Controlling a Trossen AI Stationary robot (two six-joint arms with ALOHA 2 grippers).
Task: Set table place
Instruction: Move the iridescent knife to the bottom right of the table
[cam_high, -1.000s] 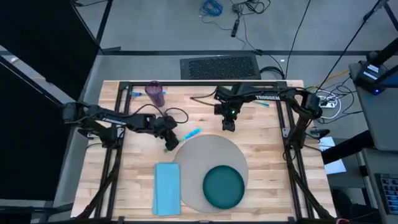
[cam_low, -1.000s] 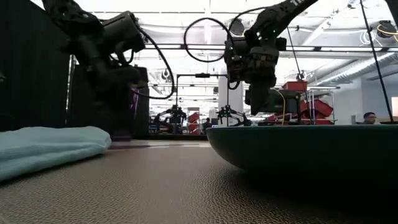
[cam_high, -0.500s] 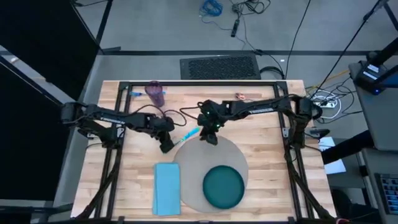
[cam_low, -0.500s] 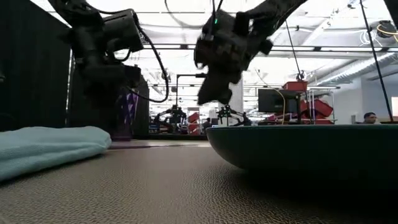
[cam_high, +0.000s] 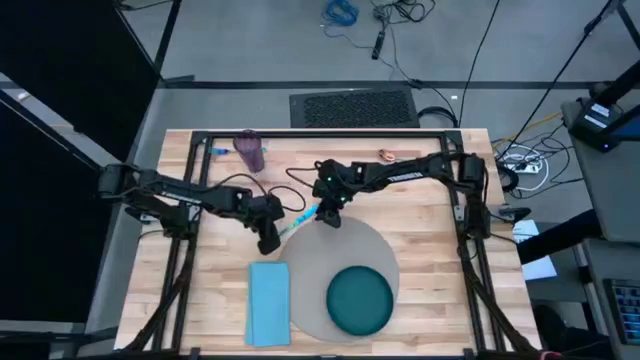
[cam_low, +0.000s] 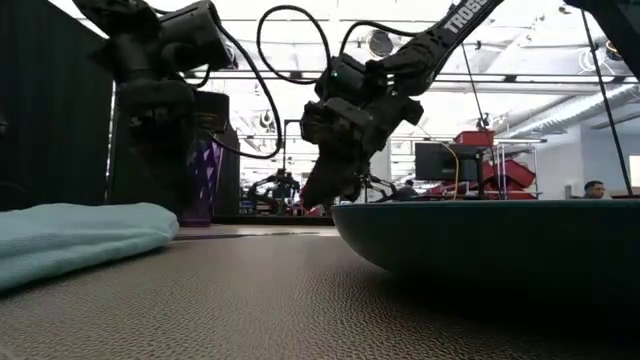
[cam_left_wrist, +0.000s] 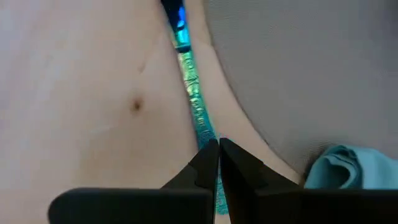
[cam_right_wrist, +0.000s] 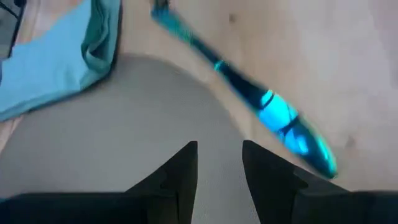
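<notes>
Right gripper (cam_high: 330, 218), fingers parted and empty, should straddle the blue utensil (cam_high: 305, 216) squarely beside the placemat (cam_high: 385, 245) before closing; left gripper (cam_high: 270, 243), pinched shut, sits at the utensil's other end.

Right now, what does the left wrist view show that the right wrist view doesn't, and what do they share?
Only the left wrist view shows the left gripper, its fingers nearly together over the blade end of the blue utensil. Only the right wrist view shows the right gripper, open above the grey placemat, and the utensil's bright handle end. Both show the utensil lying on the table beside the placemat's edge, plus a corner of the light blue napkin.
</notes>
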